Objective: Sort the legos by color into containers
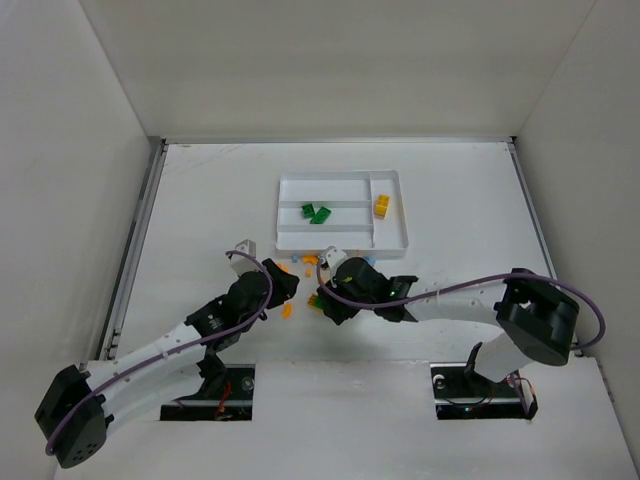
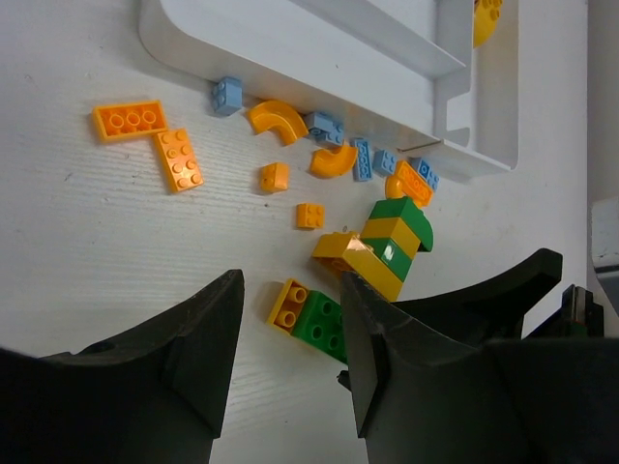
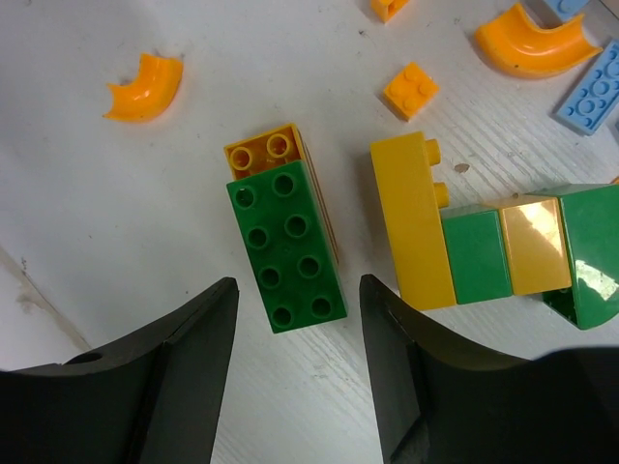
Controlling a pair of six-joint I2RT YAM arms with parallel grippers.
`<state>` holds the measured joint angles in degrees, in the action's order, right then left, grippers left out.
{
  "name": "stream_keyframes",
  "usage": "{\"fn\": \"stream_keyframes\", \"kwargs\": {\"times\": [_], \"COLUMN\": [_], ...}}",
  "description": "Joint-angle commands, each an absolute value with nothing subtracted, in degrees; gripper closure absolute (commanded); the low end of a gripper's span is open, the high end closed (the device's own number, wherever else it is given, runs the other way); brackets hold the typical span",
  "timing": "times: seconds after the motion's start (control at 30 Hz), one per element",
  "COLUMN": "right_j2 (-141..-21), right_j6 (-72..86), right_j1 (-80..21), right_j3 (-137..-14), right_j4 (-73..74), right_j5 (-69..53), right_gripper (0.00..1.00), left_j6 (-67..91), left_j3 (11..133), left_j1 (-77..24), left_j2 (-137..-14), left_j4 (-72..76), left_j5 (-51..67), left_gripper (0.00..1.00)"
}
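From above, the tray (image 1: 340, 175) holds just two green bricks (image 1: 316, 212) in a long slot and a yellow piece (image 1: 382, 205) in the end slot, so sorting seems barely begun. In the left wrist view, the left gripper (image 2: 290, 367) is spread and empty, facing loose orange plates (image 2: 129, 120) and blue bricks (image 2: 227, 95) beside the tray wall. In the right wrist view, the right gripper (image 3: 298, 367) is likewise spread and empty, with a green-on-orange brick (image 3: 285, 246) just ahead of its fingers, near a striped stack (image 3: 484, 251).

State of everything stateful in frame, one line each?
left hand, open, empty
right hand, open, empty
tray, holds green bricks and a yellow brick
green-on-orange stack, joined, on table
striped stack, joined, on its side
loose orange and blue pieces, unsorted outside tray
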<state>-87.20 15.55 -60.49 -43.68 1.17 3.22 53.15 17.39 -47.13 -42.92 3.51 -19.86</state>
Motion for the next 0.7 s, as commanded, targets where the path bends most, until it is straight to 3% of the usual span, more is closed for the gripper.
{"fn": "stream_keyframes", "kwargs": {"times": [0.0,0.3,0.43,0.67], "right_j2": [-87.71,-90.00,-90.26,-88.60], "right_j6": [14.68,14.50,14.50,15.38], "right_j1": [-61.56,-62.62,-62.71,-62.88], "right_j3": [-46.14,-46.93,-47.28,-46.76], "right_j4": [0.79,2.20,2.29,1.76], "right_j5": [4.13,4.31,4.92,5.36], "right_gripper": [0.41,0.40,0.55,0.69], "left_j6": [52.64,52.56,52.29,53.08], "left_j3": [18.11,18.81,19.08,19.51], "left_j1": [-47.15,-46.54,-46.71,-46.80], "left_j2": [-43.07,-43.24,-43.33,-43.51], "left_j4": [3.95,3.34,3.07,3.16], "left_j5": [-19.34,-18.37,-18.54,-17.58], "left_gripper": [0.59,0.59,0.59,0.52]}}
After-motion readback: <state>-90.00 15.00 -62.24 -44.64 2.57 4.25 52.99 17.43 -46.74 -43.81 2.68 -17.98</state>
